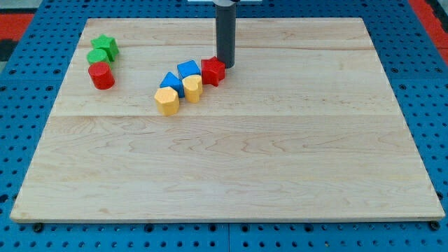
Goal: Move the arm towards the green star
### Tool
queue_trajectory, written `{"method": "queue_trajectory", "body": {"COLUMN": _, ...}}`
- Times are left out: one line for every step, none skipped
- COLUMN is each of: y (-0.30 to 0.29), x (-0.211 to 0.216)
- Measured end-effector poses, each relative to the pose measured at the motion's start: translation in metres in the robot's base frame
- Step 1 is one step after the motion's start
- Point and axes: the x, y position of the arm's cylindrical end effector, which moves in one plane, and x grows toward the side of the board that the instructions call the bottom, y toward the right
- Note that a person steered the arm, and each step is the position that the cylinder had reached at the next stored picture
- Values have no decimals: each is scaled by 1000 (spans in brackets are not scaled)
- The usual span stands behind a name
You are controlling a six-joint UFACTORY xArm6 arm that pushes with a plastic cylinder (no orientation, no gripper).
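Note:
The green star (106, 45) lies near the view's top left corner of the wooden board (231, 168). A green round block (97, 56) touches it just below, and a red cylinder (101, 75) sits below that. My tip (225, 66) stands at the view's top centre, right beside the upper right of a red star-like block (213, 71). It is far to the right of the green star.
A cluster lies left of my tip: a blue block (188, 69), a blue triangle (171, 82), a yellow block (192, 88) and a yellow hexagon (166, 101). A blue pegboard (28, 126) surrounds the board.

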Motion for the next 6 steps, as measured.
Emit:
{"method": "queue_trajectory", "body": {"y": 0, "x": 7}}
{"method": "queue_trajectory", "body": {"y": 0, "x": 7}}
{"method": "queue_trajectory", "body": {"y": 21, "x": 0}}
{"method": "queue_trajectory", "body": {"y": 14, "x": -41}}
{"method": "queue_trajectory", "body": {"y": -30, "x": -70}}
{"method": "queue_trajectory", "body": {"y": -71, "x": -85}}
